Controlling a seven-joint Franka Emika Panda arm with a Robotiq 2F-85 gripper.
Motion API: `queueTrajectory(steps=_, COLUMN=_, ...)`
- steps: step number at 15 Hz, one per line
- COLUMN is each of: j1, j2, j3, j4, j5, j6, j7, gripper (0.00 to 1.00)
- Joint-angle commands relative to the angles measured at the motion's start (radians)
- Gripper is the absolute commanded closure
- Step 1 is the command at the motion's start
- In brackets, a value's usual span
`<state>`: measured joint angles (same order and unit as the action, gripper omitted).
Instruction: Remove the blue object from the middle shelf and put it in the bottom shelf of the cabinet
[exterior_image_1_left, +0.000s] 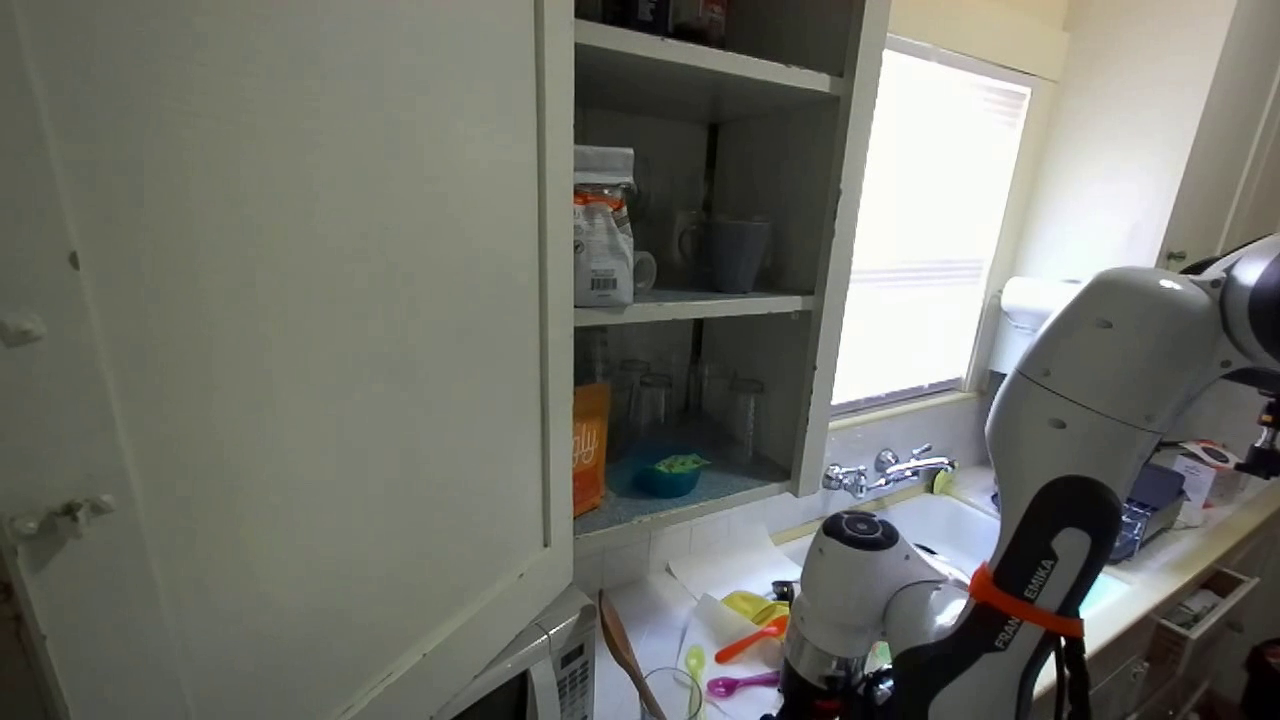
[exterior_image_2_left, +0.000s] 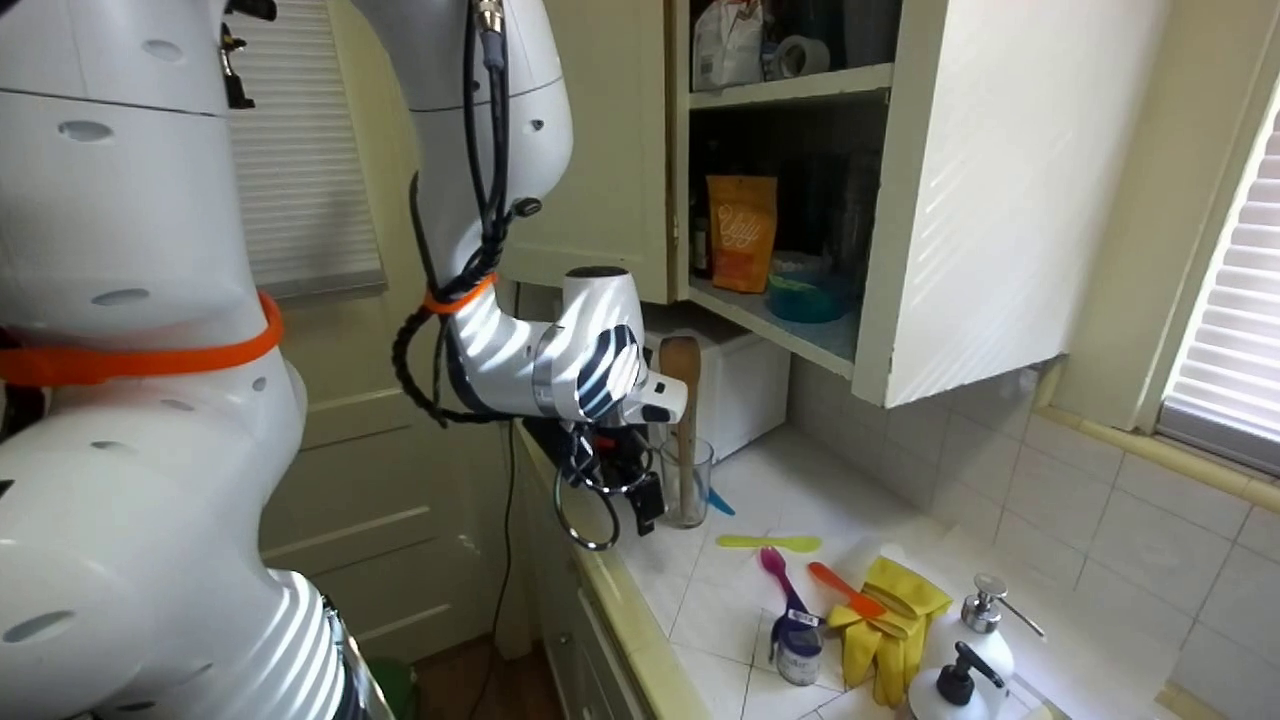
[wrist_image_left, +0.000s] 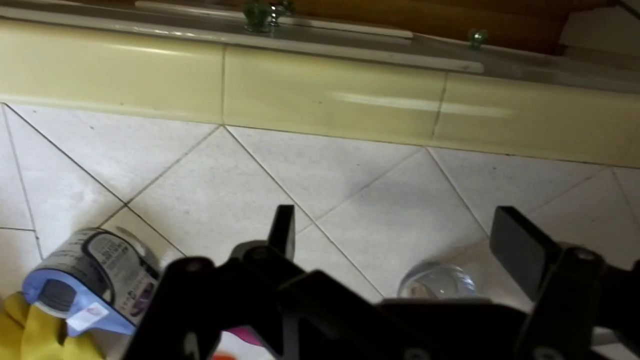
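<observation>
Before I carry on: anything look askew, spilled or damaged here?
Yes: a drawer past the sink stands pulled open, odd since drawers are normally shut. Paint along the front edges of the cabinet looks chipped, probably just wear. I see no spill.

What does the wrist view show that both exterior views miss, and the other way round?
Only the wrist view: the gripper seen clearly open, its pads apart. Only the exterior views: the cabinet, with the blue bowl and orange pouch on its bottom shelf. Shared: the yellow gloves and tiled counter.
</observation>
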<state>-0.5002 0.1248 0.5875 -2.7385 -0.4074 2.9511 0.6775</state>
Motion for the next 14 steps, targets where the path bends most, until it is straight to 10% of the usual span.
queueTrajectory(steps=1, j1=-0.117, j2=0.009, j3=0.202, j4=-0.004, j5=0.250, j6=0.058, j7=-0.248, gripper=0.00)
queueTrajectory(steps=5, j1=-0.294, j2=0.052, j3=0.484, j4=0.020, j5=0.449, j6=0.026, j7=-0.526, gripper=0.00)
queueTrajectory(steps=6, j1=-0.197, j2=0.019, j3=0.371, j4=0.002, j5=0.371, j6=0.042, j7=-0.390, gripper=0.00)
queueTrajectory(steps=14, j1=-0.274, j2=0.040, j3=0.460, j4=0.014, j5=0.418, j6=0.041, j7=-0.494, gripper=0.00)
